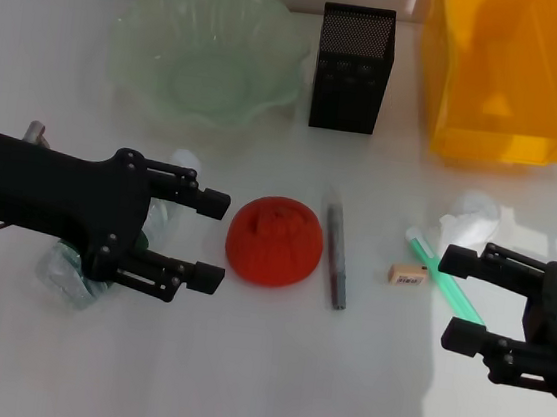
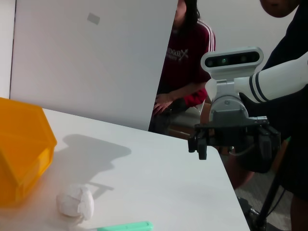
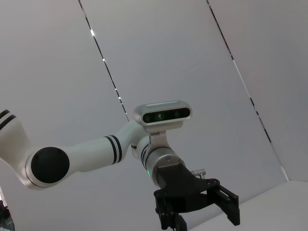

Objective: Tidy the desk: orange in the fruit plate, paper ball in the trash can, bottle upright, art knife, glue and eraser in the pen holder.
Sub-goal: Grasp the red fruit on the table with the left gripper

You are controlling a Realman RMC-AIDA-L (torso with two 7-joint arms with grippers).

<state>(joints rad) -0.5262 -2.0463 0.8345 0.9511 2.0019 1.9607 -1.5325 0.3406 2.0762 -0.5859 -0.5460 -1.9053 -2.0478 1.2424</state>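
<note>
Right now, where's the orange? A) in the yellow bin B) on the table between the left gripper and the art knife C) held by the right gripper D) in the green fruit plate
B: the orange lies on the table, between the open left gripper and the art knife; the fruit plate holds nothing.

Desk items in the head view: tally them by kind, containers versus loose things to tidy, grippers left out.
Containers: 3 - fruit plate, pen holder, trash can.
Loose items: 6 - orange, bottle, art knife, eraser, glue, paper ball.
Total: 9
</note>
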